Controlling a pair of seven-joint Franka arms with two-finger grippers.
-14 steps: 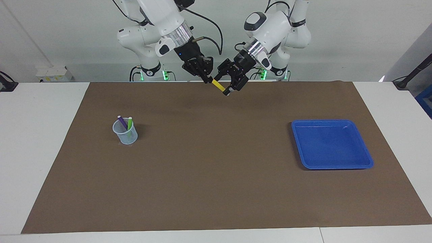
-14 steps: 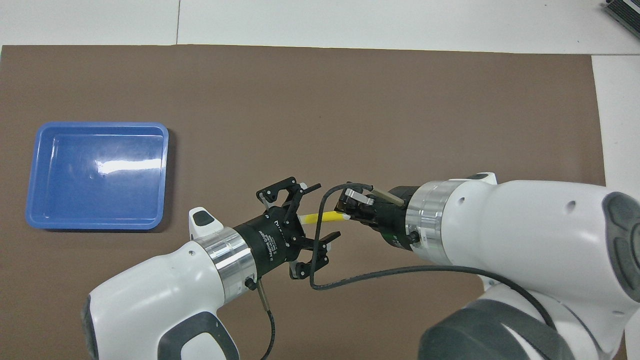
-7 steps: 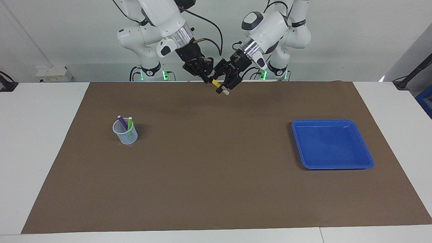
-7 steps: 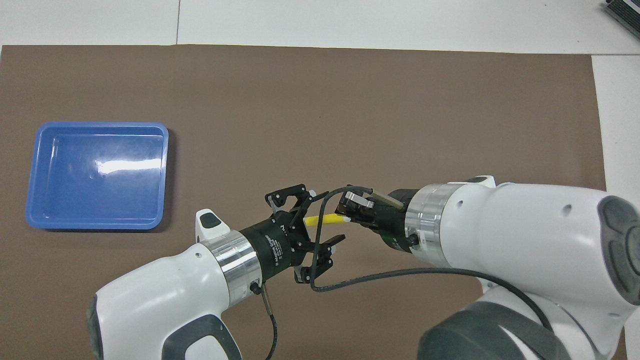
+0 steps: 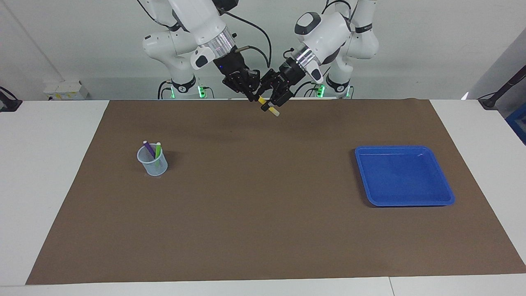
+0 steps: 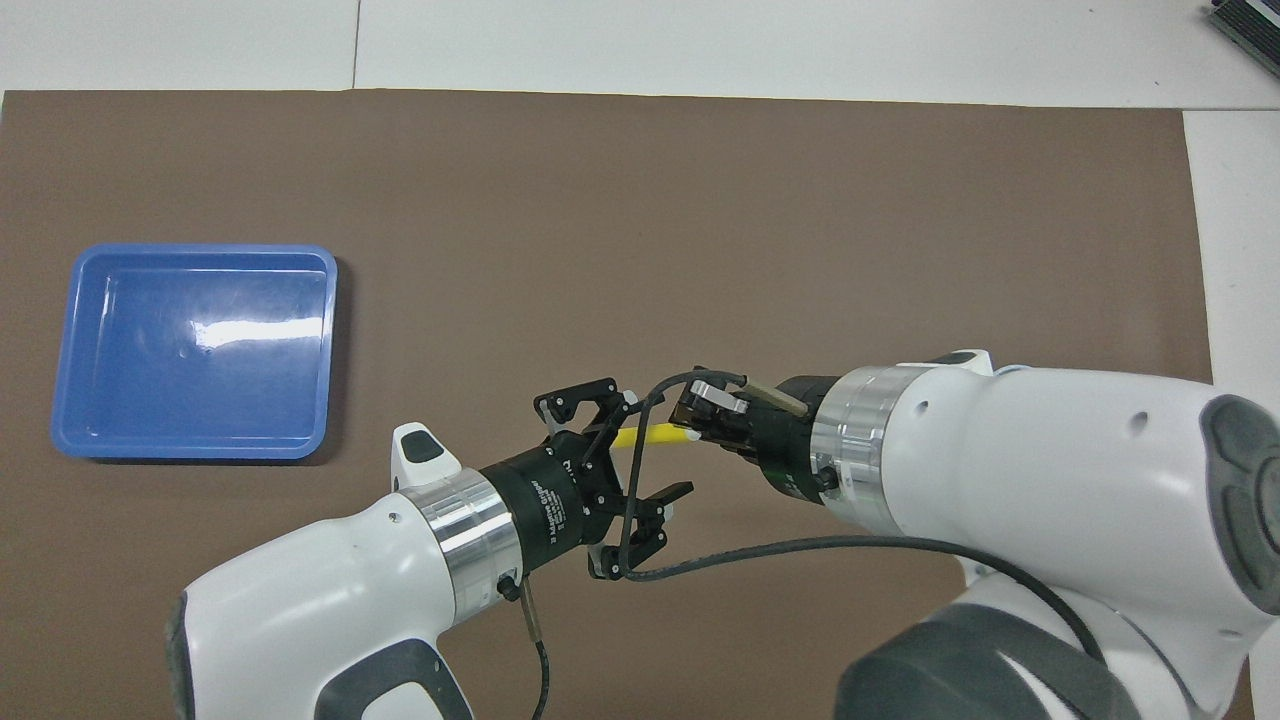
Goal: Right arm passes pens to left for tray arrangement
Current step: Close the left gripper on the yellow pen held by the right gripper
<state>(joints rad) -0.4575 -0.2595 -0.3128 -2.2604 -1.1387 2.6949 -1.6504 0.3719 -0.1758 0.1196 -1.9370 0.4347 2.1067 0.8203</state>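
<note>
Cup (image 5: 152, 161) near the right arm's end holds purple pen (image 5: 148, 149) and green pen (image 5: 158, 149). Over the mat's robot-side edge, right gripper (image 5: 252, 95) clenches the yellow pen (image 5: 267, 107); left gripper (image 5: 274, 98) straddles it, jaws apart. Blue tray (image 5: 446, 190) sits toward the left arm's end. Gripper lettering unreadable.

Glossy plastic tray (image 6: 60, 350); matt, perhaps paper, brown mat (image 6: 700, 220).

I worked in a robotics lab: my two arm bases (image 5: 183, 84) stood at a white table (image 5: 49, 135) with a brown mat (image 5: 263, 230), against bare grey walls (image 5: 431, 49).
</note>
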